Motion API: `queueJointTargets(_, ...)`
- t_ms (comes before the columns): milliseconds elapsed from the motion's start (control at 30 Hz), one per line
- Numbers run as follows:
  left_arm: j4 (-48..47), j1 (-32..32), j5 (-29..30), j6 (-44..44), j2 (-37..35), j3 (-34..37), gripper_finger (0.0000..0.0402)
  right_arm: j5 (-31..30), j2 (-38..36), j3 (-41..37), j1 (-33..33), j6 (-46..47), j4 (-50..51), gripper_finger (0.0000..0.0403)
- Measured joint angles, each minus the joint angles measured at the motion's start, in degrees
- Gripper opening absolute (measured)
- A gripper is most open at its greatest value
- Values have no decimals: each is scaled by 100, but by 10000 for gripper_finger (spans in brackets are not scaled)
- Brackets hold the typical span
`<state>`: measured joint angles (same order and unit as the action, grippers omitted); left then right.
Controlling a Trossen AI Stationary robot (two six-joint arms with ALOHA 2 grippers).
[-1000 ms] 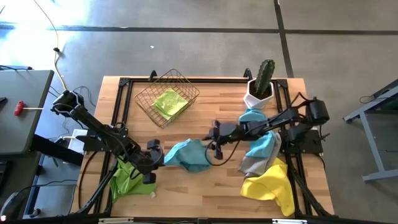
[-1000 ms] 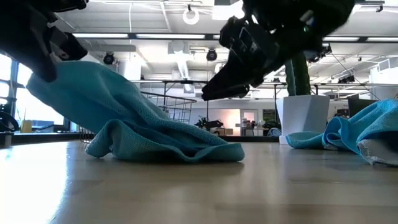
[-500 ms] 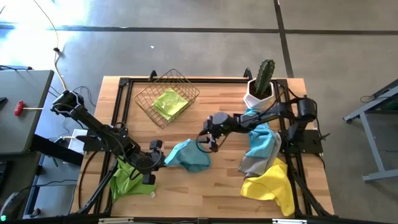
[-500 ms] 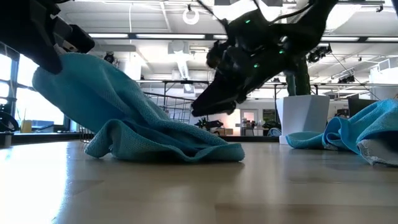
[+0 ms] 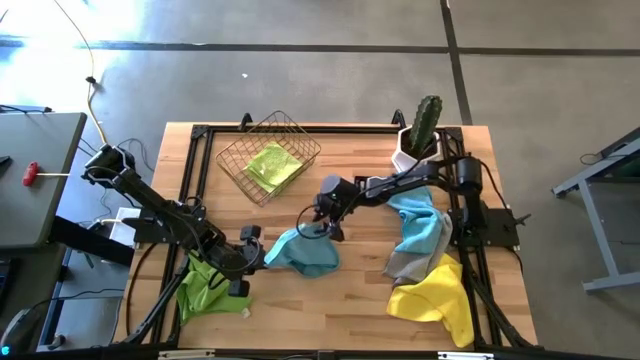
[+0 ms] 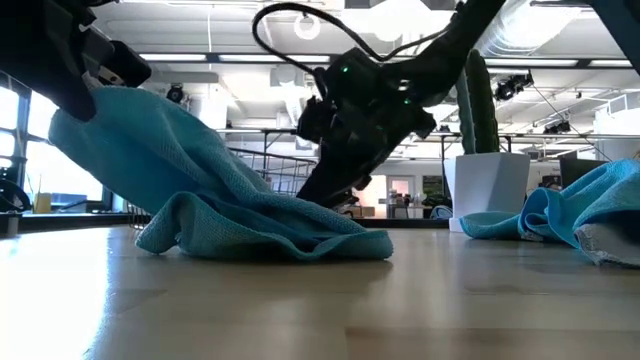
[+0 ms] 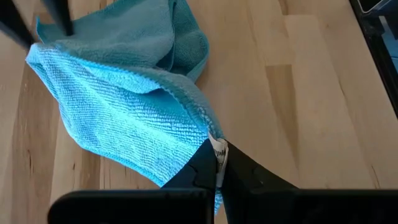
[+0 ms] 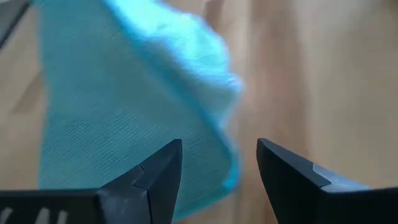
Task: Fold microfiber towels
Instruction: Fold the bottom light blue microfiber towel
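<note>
Blue towel (image 5: 305, 250) lies bunched at lower centre of my high view; my left gripper (image 5: 262, 252) is clamped on its left corner. My right gripper (image 5: 327, 230) hovers over its upper edge, jaws apart.

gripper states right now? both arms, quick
Left gripper: shut on the corner of the light blue towel, holding it up off the table.
Right gripper: open, empty, over the same towel's far edge.
</note>
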<state>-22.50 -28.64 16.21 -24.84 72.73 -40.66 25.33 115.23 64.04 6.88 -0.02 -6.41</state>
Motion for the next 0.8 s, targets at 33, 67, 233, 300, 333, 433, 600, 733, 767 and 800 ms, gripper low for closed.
queueJointTargets(33,6,0,-2,0,0,0,0,169,15,5,-7,-1,31,200)
queueJointTargets(67,0,0,-15,0,0,0,0,293,32,5,-12,-6,43,200)
queueJointTargets(233,1,-1,-20,0,0,0,1,520,40,-19,-113,-4,111,199)
queueJointTargets(300,0,0,-20,0,0,0,1,535,40,-19,-173,-4,105,199)
queueJointTargets(333,0,-2,-20,0,0,0,1,534,40,-19,-204,-9,111,199)
queueJointTargets(433,2,-1,-20,0,0,0,1,424,40,-21,-284,-43,97,199)
queueJointTargets(600,2,-1,-20,0,0,0,1,-514,40,-21,-360,-48,-110,199)
queueJointTargets(733,2,-1,-20,0,0,0,1,-630,40,-23,-396,-47,-206,191)
queueJointTargets(767,2,-2,-20,0,0,0,1,-628,40,-23,-400,-39,-198,183)
queueJointTargets(800,5,-2,-20,0,0,0,1,-625,40,-23,-402,-23,-187,174)
